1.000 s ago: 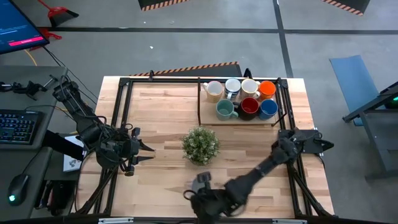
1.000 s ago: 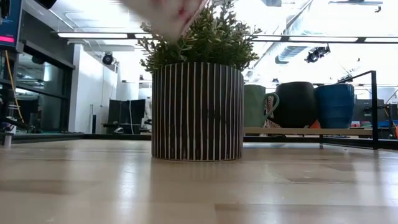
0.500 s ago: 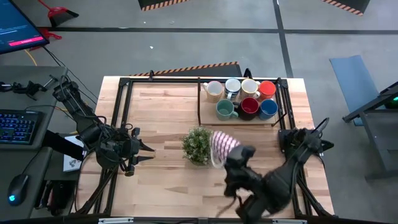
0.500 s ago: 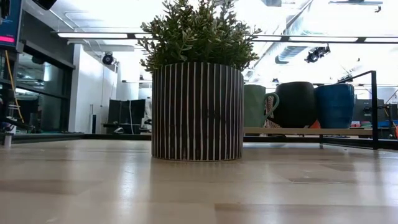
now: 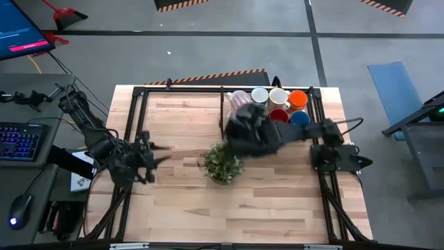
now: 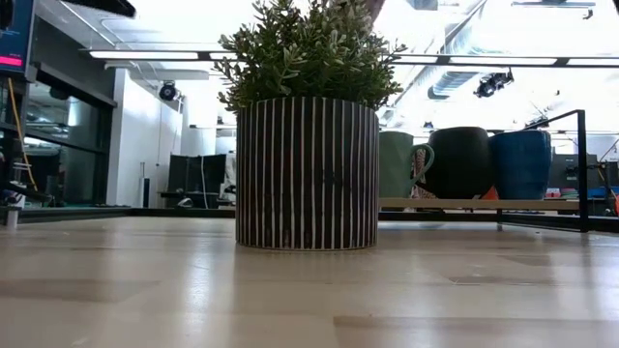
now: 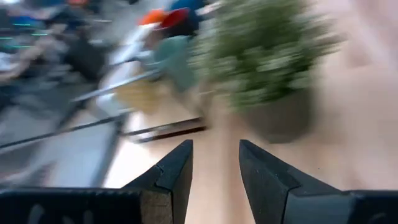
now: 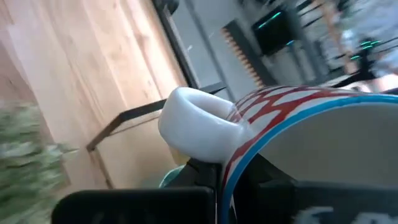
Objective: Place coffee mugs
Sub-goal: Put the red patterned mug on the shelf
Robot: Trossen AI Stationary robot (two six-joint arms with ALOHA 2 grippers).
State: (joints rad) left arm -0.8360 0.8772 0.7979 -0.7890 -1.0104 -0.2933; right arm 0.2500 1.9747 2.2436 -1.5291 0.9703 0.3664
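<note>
A white mug with a red pattern and a blue rim (image 8: 298, 118) hangs in the air in my right gripper (image 5: 243, 119), which is shut on it above the near left part of the black rack (image 5: 223, 118). In the rack stand white (image 5: 260, 95), cream (image 5: 279, 96), orange (image 5: 298, 99), red (image 5: 279, 114) and blue (image 5: 300, 119) mugs; my arm hides others. In the low view green (image 6: 397, 164), dark (image 6: 459, 162) and blue (image 6: 519, 162) mugs show on the rack. My left gripper (image 5: 156, 156) hovers open at the table's left, pointing at the plant. My right gripper holds the patterned mug at its rim, right beside the white handle (image 8: 199, 124). A dark finger (image 8: 204, 169) shows under the handle, and the mug hides the rest of the hold. The mug is lifted clear and lies tilted on its side, its mouth toward the wrist.
A spiky green plant in a striped pot (image 5: 222, 163) stands mid-table, just near of my right arm. The rack's thin black frame (image 6: 581, 169) rises at the back right. Bare wooden table (image 5: 180, 125) lies to the left and along the near edge.
My right gripper has swung up from the table's near edge, past the plant's right side, toward the far edge and the rack, turning as it went, with the patterned mug carried clear of the table. My left gripper has turned and shifted a little toward the far edge.
</note>
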